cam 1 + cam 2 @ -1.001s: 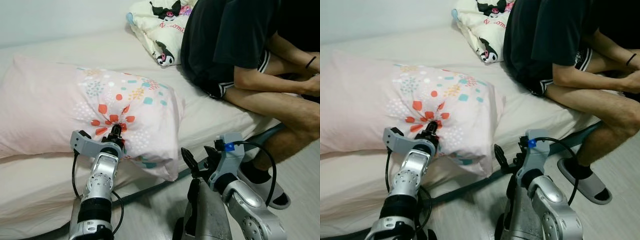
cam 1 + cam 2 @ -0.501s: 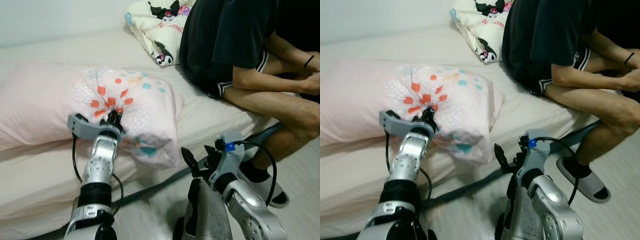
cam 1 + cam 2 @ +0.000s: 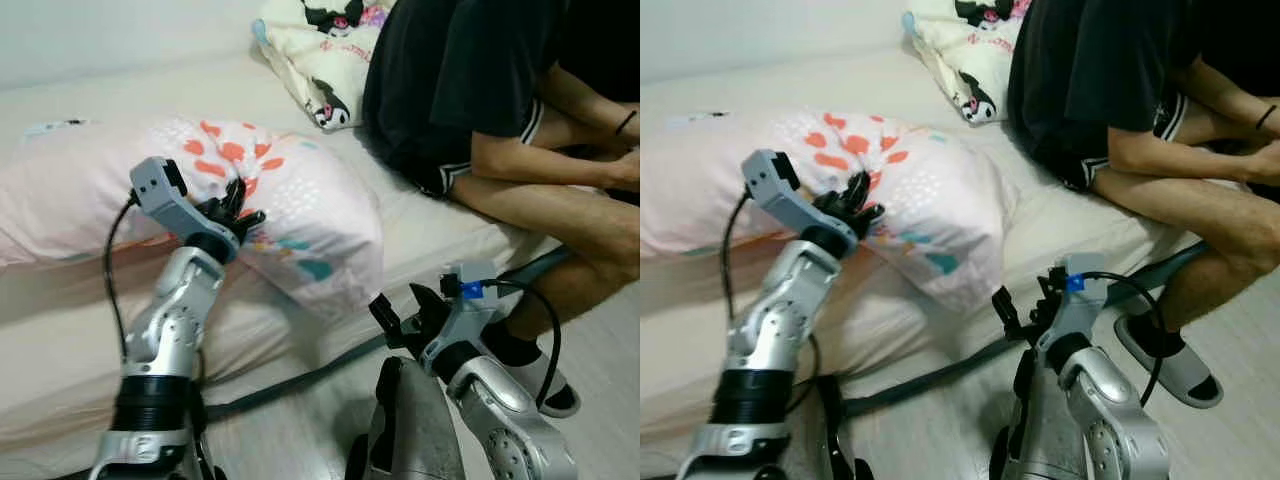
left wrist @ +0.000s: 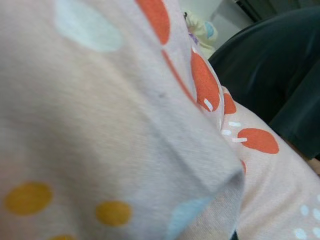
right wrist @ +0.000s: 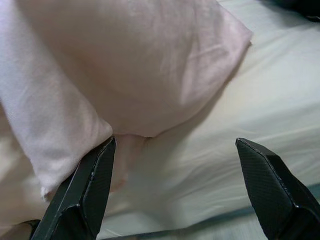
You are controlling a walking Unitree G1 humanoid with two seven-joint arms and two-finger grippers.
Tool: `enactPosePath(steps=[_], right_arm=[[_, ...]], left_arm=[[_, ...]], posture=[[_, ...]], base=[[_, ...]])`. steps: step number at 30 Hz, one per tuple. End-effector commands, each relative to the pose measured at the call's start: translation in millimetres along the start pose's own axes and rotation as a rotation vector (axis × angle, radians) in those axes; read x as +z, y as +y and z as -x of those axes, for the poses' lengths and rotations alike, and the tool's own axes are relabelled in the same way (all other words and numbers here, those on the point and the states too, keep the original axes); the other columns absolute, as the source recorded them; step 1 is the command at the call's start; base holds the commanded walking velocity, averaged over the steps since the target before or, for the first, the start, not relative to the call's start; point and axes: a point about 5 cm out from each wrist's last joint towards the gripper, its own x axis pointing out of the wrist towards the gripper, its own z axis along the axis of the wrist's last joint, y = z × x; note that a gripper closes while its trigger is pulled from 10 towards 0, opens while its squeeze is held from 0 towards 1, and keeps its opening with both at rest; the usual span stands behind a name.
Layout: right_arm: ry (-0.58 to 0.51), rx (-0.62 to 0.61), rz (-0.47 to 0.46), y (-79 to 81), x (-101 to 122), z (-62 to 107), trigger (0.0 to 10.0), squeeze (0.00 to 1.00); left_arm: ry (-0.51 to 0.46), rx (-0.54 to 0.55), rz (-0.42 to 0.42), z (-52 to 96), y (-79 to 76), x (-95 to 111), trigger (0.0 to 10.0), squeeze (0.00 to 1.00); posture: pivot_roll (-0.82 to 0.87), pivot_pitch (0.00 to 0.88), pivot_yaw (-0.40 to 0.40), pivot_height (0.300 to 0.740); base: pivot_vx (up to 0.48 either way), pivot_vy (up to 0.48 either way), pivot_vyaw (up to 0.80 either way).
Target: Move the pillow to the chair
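At frame centre-left, our left tool [image 3: 236, 208] is clamped on the pillow [image 3: 310, 215], lifting its end off the bed [image 3: 440, 225]. Lower right, our right tool [image 5: 175, 195] hangs spread apart beside a seated person [image 3: 480, 90].

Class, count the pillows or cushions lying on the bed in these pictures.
2. The pink patterned pillow lies near the bed's edge, pinched by the left end effector. A cartoon-print cushion sits at the far side, beside the seated person, who may hide others.
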Motion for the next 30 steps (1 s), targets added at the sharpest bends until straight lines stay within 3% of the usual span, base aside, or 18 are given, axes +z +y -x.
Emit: enactPosePath(steps=[1,5,18,27,30], right_arm=[[0.004,0.01,-0.011,-0.6,-3.9,-2.4,10.0,0.0],[-0.006,0.023,-0.004,-0.4,-2.6,-6.7,10.0,0.0],[-0.053,0.036,0.042,-10.1,4.4,-28.9,10.0,0.0],[-0.069,0.036,0.046,-12.1,5.9,-34.4,10.0,0.0],[-0.071,0.035,0.045,-13.2,5.6,-34.7,10.0,0.0]], left_arm=[[-0.02,-0.013,-0.025,2.2,-3.0,6.6,10.0,0.0],[-0.069,0.028,0.013,3.7,4.1,11.9,10.0,0.0],[-0.055,0.049,0.028,1.4,6.2,9.7,10.0,0.0],[-0.009,0.05,0.002,1.9,7.0,-2.5,10.0,0.0],[0.024,0.053,-0.017,2.5,6.7,-8.4,10.0,0.0]], posture=[[-0.09,0.154,-0.012,0.43],[-0.09,0.135,-0.009,0.445],[-0.08,0.049,0.013,0.505],[-0.08,0.045,0.019,0.54],[-0.08,0.047,0.017,0.55]], base=[[-0.48,0.0,0.0],[-0.24,0.0,0.0],[0.0,0.0,0.0],[0.0,0.0,0.0],[-0.444,0.0,0.0]])
